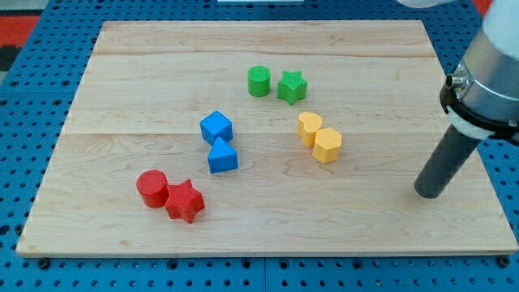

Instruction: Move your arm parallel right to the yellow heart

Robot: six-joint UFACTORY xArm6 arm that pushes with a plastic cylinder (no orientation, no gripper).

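Note:
The yellow heart [309, 127] lies right of the board's middle, touching a yellow hexagon [328, 145] at its lower right. My tip [427, 193] rests on the wooden board [122, 89] near the right edge, well to the right of and below both yellow blocks, touching no block. The dark rod rises from it toward the view's upper right.
A green cylinder [259, 81] and a green star [291, 87] sit above the yellow pair. A blue cube [216, 127] and a blue triangle [222, 156] sit left of centre. A red cylinder [152, 188] and a red star [185, 200] lie at the lower left.

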